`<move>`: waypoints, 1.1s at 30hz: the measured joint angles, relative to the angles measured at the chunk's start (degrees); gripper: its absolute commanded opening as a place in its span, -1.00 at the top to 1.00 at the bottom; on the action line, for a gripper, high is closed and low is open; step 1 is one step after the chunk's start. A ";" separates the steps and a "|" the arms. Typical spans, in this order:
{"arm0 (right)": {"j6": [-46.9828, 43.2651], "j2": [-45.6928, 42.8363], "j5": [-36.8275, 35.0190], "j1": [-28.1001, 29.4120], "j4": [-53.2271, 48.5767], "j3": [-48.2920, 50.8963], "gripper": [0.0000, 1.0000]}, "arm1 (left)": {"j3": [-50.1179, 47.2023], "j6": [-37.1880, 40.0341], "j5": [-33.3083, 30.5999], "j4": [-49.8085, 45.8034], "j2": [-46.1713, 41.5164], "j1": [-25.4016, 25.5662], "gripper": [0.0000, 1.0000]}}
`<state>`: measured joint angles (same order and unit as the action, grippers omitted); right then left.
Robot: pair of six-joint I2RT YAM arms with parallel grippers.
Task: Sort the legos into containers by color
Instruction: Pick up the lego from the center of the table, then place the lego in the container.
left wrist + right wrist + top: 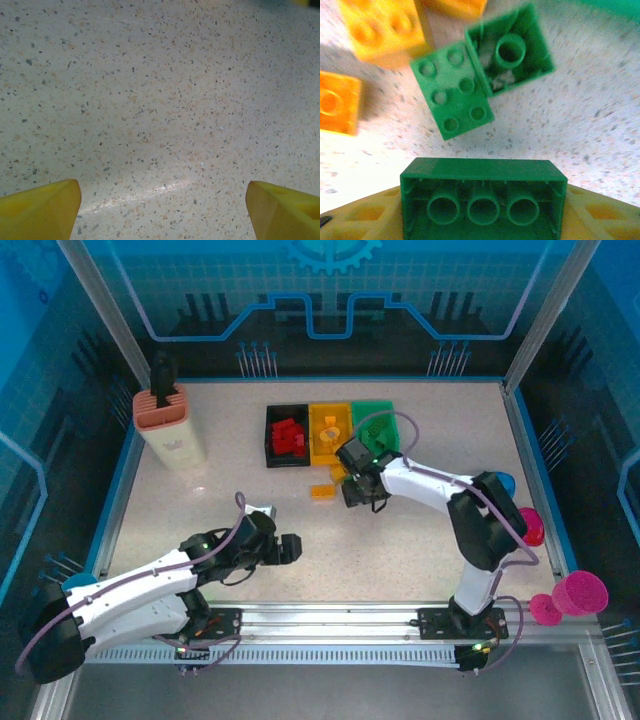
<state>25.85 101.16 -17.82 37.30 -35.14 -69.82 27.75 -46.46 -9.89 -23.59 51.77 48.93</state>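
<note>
Long green plastic lego brick clamped between the right gripper's jaws
It sits hollow side up, a yellow finger against each short end. It looks light, rigid and slick, so a square hold on flat ends should stop twisting. Two smaller green bricks lie just beyond the jaws, and the left gripper's jaws gape over bare speckled tabletop

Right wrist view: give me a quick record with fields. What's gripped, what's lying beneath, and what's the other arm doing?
Held: long green plastic brick, hollow underside to camera
Holder: right gripper, yellow fingers at both ends of the brick
Beneath: flat green six-stud brick side by side with an upturned green brick; yellow brick; orange brick
Left gripper: open, holding nothing, over the speckled table
</note>
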 measured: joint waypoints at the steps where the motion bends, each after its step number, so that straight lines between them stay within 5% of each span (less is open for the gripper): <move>1: -0.04 -0.94 -0.17 -0.26 -0.26 -1.03 -0.13 | -0.13 0.00 0.00 0.17 0.00 0.00 -0.73; 9: -1.14 -2.01 1.90 -9.18 -0.94 -11.26 -0.12 | -0.98 0.00 -0.02 1.01 -0.09 0.00 -0.73; 15: -1.36 6.49 4.94 -16.94 -2.60 -22.51 -0.12 | -1.29 -0.20 -0.59 1.25 -1.84 0.07 -0.73; 23: -1.55 17.31 6.99 -17.77 -6.69 -33.38 -0.15 | -2.51 -0.66 -1.07 0.85 -4.35 0.44 -0.73; 33: -1.55 20.85 7.63 -17.77 -9.01 -36.63 -0.27 | -2.84 -1.66 -1.44 0.72 -5.38 0.61 -0.73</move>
<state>24.29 122.02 -10.20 19.53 -44.14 -106.45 24.91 -48.12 -11.33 -22.87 46.39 49.54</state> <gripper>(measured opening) 0.626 0.866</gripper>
